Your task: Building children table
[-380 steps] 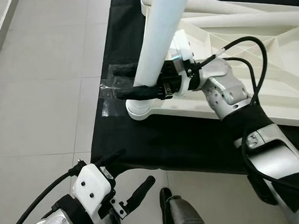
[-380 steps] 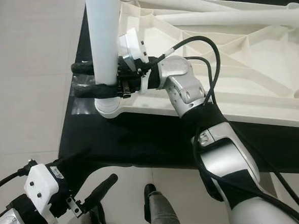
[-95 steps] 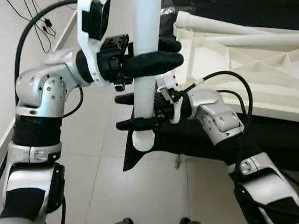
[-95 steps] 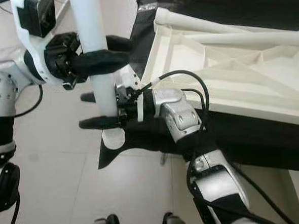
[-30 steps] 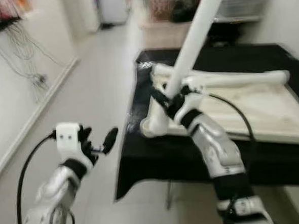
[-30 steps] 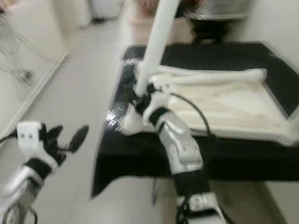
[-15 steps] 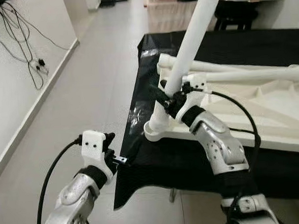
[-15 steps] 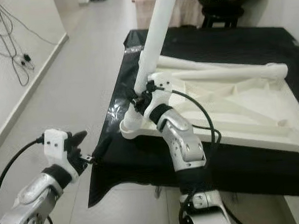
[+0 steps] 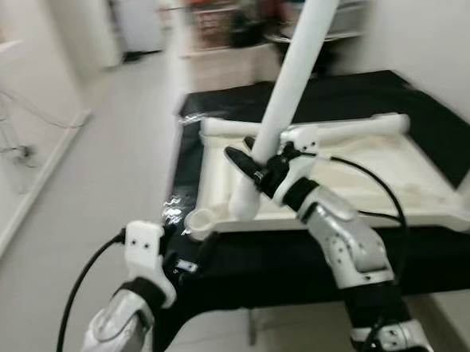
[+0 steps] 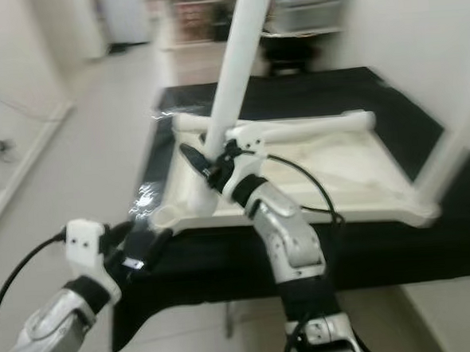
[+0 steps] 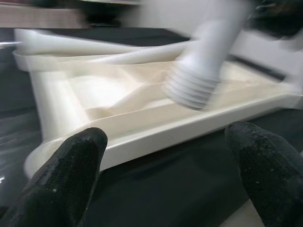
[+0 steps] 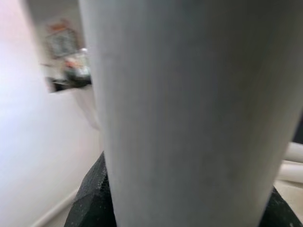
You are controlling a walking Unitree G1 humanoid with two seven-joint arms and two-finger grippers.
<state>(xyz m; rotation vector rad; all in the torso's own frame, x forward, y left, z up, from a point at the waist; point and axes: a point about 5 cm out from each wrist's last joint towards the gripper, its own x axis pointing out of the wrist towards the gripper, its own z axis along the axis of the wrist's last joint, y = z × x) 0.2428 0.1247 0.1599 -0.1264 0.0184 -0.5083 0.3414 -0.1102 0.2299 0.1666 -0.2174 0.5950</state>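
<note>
The white tabletop (image 9: pixel 354 165) lies upside down on a black cloth. My right gripper (image 9: pixel 256 168) is shut on a long white table leg (image 9: pixel 293 77), holding it tilted above the tabletop's near left part. The leg's threaded lower end (image 11: pixel 194 90) hangs just inside the rim, beside the round corner socket (image 9: pixel 199 220). My left gripper (image 9: pixel 198 254) is open, low at the table's front edge below that corner, with nothing between its fingertips (image 11: pixel 71 179). In the right wrist view the leg (image 12: pixel 189 118) sits close against a black finger (image 12: pixel 92 198).
Another white leg (image 9: pixel 352 127) lies across the tabletop's far side. A white post (image 10: pixel 456 142) rises at its right corner. The black cloth (image 9: pixel 248 267) hangs over the front edge. Open tiled floor (image 9: pixel 76 194) lies to the left; shelves and bins stand behind.
The camera has swung, shifting the whole scene. The leg's lower end has come off the corner socket and now hangs beside it. My left gripper has moved in under the table's corner.
</note>
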